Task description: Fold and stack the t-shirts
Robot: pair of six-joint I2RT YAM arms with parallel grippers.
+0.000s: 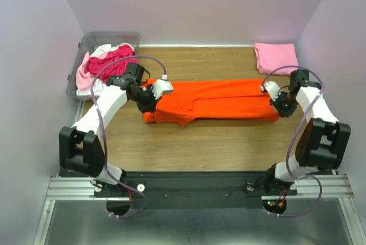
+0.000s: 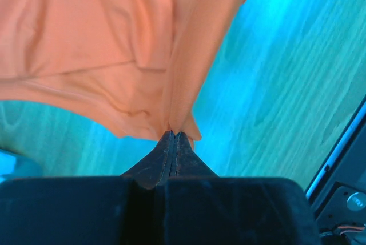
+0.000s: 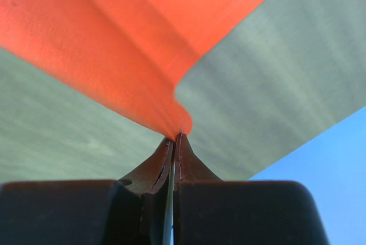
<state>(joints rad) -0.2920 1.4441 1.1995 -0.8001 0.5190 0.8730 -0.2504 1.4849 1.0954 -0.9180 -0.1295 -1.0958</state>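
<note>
Cloth in two grips: orange t-shirt (image 1: pixel 220 101) lies stretched across the table (image 1: pixel 200 142), left claw (image 1: pixel 148 104) clenched on one end, right claw (image 1: pixel 277 101) pinching the other. Soft, light and limp, it likely handles best gripped at hems or corners.

Your left arm (image 1: pixel 108 105) reaches forward, left jaws pinched tight on the orange shirt (image 1: pixel 229 99). Your right arm (image 1: pixel 313 101) mirrors it, right jaws clamped on the other end.
</note>
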